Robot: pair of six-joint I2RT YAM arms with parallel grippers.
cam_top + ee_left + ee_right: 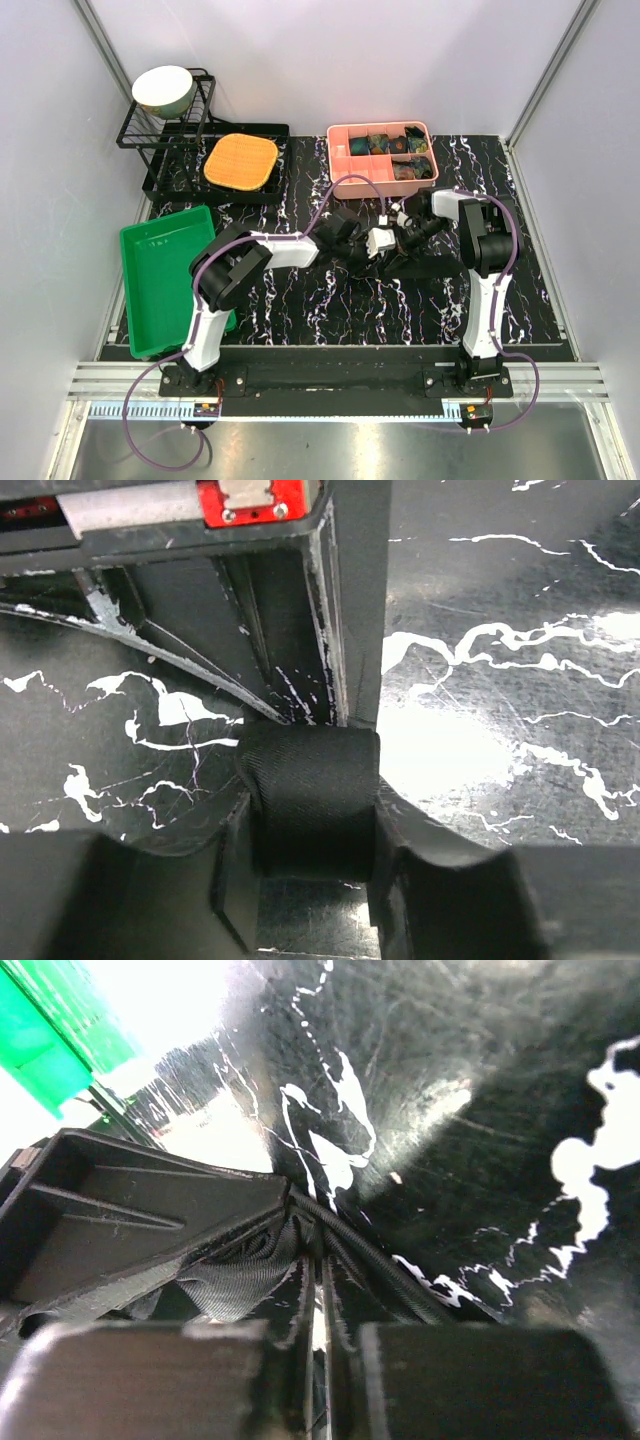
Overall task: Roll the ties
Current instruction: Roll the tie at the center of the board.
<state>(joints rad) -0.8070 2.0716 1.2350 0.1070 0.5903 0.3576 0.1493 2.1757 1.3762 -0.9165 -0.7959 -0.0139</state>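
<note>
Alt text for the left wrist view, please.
A rolled black tie is gripped between the fingers of the left gripper, on a black table veined with white. The right gripper reaches in from the top, tips at the roll.

Just in front of the pink box (350, 168) the two arms (300, 248) crowd together and block passage there. The rolled tie (310, 800) fills the gap between the left gripper (312, 870) fingers. Nearer still, the marbled mat (330, 300) lies open. Left of the box, the wire rack (165, 135) and green tray (165, 280) close off that side, seemingly leaving a narrow lane.
</note>
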